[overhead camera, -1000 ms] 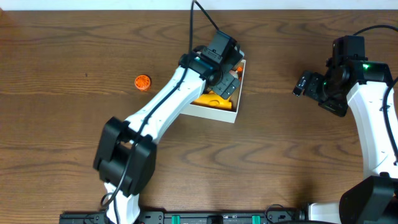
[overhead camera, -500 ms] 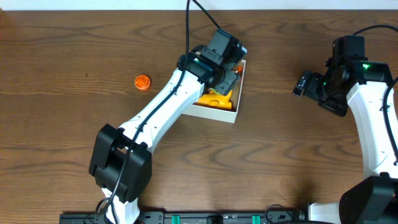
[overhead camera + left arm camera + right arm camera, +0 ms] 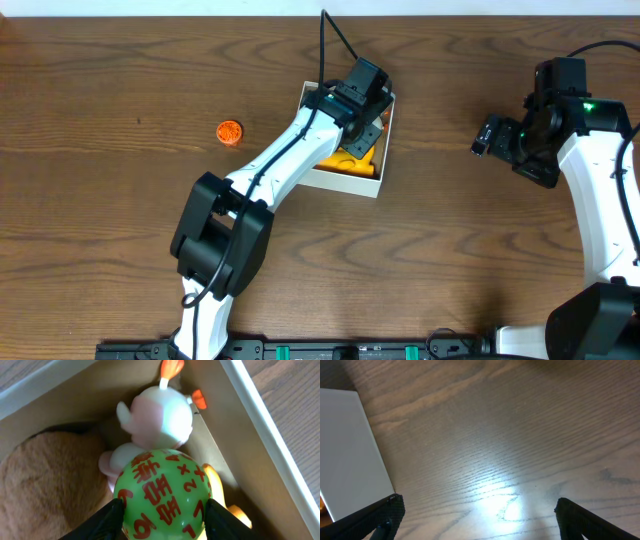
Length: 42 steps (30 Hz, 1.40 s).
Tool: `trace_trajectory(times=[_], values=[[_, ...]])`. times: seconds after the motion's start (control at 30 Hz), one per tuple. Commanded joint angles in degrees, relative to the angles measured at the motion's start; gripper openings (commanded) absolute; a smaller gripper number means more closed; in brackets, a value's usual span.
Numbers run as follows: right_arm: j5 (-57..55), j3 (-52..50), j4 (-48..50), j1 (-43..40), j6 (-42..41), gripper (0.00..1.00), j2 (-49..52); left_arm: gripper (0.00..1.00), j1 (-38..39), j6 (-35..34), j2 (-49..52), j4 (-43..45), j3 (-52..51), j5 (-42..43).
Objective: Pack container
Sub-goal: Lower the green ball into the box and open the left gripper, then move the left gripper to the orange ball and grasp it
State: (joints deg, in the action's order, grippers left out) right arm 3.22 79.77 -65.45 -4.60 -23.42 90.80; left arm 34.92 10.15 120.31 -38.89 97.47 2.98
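— Since a second before, what had changed?

— Only the left arm. Its elbow had swung closer to the small square white cardboard box (image 3: pixel 345 180), while its wrist had barely shifted above it. The box had stayed put.

— Where did that box sit, and how was it turned?

— It sat flat on the dark brown wooden table (image 3: pixel 120 220), a little beyond the middle, with its open side up. Being square, it had no long axis to speak of. From overhead, its walls were skewed slightly clockwise from the table's edges.

— And inside?

— On the brown cardboard floor, a white-and-pink toy figure with an orange tuft (image 3: pixel 160 420) lay close to a corner. A brown furry lump (image 3: pixel 50 480) was beside it, and a yellow toy (image 3: pixel 345 160) lay by the near wall.

— The claw?

— The left gripper (image 3: pixel 162 517) was clenched on a green ball with red numerals (image 3: pixel 162 490), with a black finger (image 3: pixel 107 520) on either side. The ball was low over the figure, but I couldn't tell whether they touched.

— Farther out?

— A small orange round piece (image 3: pixel 230 131) lay on the table well to the left of the box. The right gripper (image 3: pixel 480 520) hung over the wood well to the right. Its fingers were spread wide, with only wood grain between them.
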Motion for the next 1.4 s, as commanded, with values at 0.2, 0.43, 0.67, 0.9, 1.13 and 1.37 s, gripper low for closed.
trace_trajectory(times=[0.2, 0.43, 0.67, 0.9, 1.13, 1.37], values=[[0.0, 0.4, -0.4, 0.2, 0.8, 0.99, 0.2, 0.52, 0.0, 0.3, 4.6, -2.9, -1.0, 0.6], [0.0, 0.4, -0.4, 0.2, 0.8, 0.99, 0.2, 0.52, 0.0, 0.2, 1.2, -5.0, -0.8, -3.2], [0.0, 0.4, -0.2, 0.2, 0.8, 0.99, 0.2, 0.52, -0.1, 0.1, -4.2, -10.4, -0.8, -9.8], [0.0, 0.4, -0.2, 0.2, 0.8, 0.99, 0.2, 0.53, -1.3, -3.1, -4.5, -14.7, -2.1, -9.7], [0.0, 0.4, -0.1, 0.2, 0.8, 0.99, 0.2, 0.54, -2.8, -4.0, -5.6, -14.9, -2.0, -9.8], [0.0, 0.4, -0.1, 0.2, 0.8, 0.99, 0.2, 0.72, -2.9, -4.1, -11.5, -14.2, -0.9, -10.3]])
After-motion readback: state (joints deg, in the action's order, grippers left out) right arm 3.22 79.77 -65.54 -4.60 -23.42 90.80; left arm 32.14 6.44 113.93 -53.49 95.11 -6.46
